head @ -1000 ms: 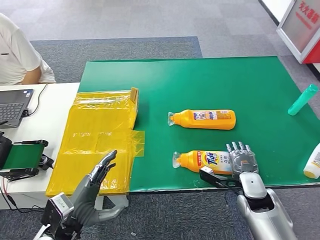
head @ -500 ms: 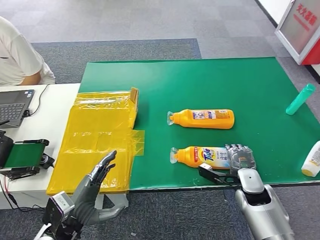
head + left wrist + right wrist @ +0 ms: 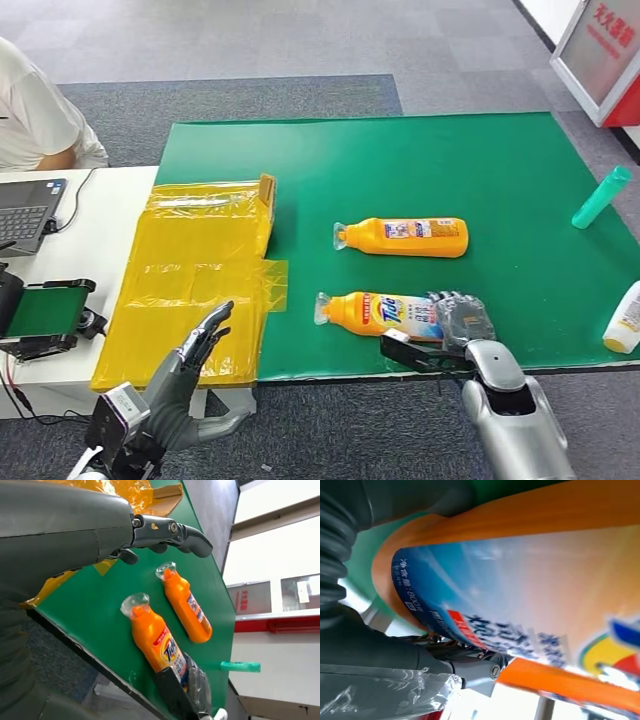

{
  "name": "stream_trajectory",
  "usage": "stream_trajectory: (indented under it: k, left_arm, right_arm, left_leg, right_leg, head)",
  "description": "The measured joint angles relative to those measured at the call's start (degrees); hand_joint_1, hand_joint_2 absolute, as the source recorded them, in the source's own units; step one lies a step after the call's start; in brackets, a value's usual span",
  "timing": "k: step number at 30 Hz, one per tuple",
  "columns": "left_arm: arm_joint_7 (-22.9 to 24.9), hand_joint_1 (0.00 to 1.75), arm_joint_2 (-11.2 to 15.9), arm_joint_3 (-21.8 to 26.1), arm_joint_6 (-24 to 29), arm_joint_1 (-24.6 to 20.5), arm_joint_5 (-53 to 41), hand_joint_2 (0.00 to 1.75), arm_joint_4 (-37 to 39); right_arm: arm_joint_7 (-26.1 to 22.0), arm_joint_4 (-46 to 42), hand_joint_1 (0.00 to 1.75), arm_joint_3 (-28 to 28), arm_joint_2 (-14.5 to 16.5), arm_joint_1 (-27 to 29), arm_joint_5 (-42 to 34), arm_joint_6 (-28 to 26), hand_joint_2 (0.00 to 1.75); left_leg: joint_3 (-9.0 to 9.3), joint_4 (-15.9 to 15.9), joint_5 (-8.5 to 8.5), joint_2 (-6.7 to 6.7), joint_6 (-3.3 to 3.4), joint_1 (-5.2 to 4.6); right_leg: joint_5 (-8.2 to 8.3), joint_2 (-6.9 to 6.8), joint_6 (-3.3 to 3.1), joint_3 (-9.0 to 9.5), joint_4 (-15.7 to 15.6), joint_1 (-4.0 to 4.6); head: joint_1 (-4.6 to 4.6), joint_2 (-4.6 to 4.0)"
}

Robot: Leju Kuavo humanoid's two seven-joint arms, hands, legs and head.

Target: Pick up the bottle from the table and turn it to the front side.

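On the green mat (image 3: pixel 483 170), grey carpet (image 3: pixel 226 100) beyond.

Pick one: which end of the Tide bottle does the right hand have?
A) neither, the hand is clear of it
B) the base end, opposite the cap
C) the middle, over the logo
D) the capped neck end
B: in the head view the right hand wraps the base of the Tide bottle, while its clear cap points away toward the yellow bag; the left wrist view shows the same.
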Motion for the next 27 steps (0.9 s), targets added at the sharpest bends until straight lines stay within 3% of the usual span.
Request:
stream_trajectory:
  k: [5, 10, 21, 27]
  left_arm:
    - [-0.05, 0.0, -1.38, 1.66, 0.45, 0.17, -0.8, 1.75, 0.0]
    - [-0.47, 0.0, -4.09, 5.8, -0.56, -0.08, -0.87, 1.75, 0.0]
    - [-1.11, 0.0, -7.82, 9.38, -0.74, -2.68, 0.64, 1.75, 0.0]
    - [0.22, 0.0, -10.26, 9.67, -2.54, -6.95, 9.54, 1.75, -0.07]
  right_arm:
    - [-5.56, -8.16, 1.75, -2.37, 4.94, 4.89, -22.77, 3.02, 1.75]
    - [-6.48, -17.06, 1.75, -2.49, 7.95, 9.43, -40.67, 5.57, 1.75]
    - [-6.91, -24.97, 1.75, -1.44, 9.89, 13.16, -51.81, 7.55, 1.75]
    - [-9.69, -29.28, 1.75, 1.4, 10.88, 13.41, -55.1, 4.65, 1.75]
  left_leg:
    - [-0.39, 0.0, 0.07, -0.03, -0.01, 0.01]
    - [-0.5, 0.0, 0.02, -0.05, 0.03, 0.0]
    - [-0.53, 0.0, -0.02, -0.05, 0.02, -0.02]
    - [-0.58, 0.0, 0.01, -0.05, 0.02, -0.02]
  right_leg:
    - [0.0, -0.03, 0.01, -0.33, 0.02, 0.02]
    - [-0.1, -0.05, 0.1, -0.4, 0.02, 0.01]
    - [-0.11, -0.05, 0.1, -0.45, 0.02, 0.0]
    - [-0.06, -0.05, 0.09, -0.5, 0.02, 0.0]
  head:
    - [0.0, -0.01]
    - [0.01, -0.01]
    - [-0.01, 0.0]
    - [0.0, 0.0]
